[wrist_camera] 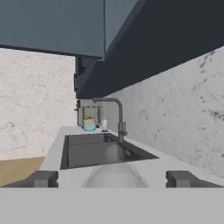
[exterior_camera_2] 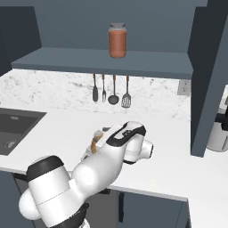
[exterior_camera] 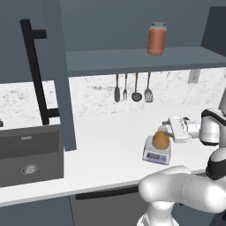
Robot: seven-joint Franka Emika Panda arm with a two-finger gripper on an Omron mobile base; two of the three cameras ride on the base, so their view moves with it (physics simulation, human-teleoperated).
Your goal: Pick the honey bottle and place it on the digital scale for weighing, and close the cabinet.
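Observation:
The honey bottle, squat and amber, stands upright on the small grey digital scale on the white counter. My gripper reaches in from the right, level with the bottle's top. In the hand view its fingertips stand wide apart on either side of the bottle's pale cap, with a gap on each side, so my gripper is open. From the right base camera my arm covers most of the bottle. The cabinet stands open, its left door swung out with a black bar handle.
A reddish-orange jar with a grey lid stands on the cabinet shelf. Utensils hang on the marble backsplash. A dark sink lies at the counter's left, with a faucet. The cabinet's right door also hangs open over the counter.

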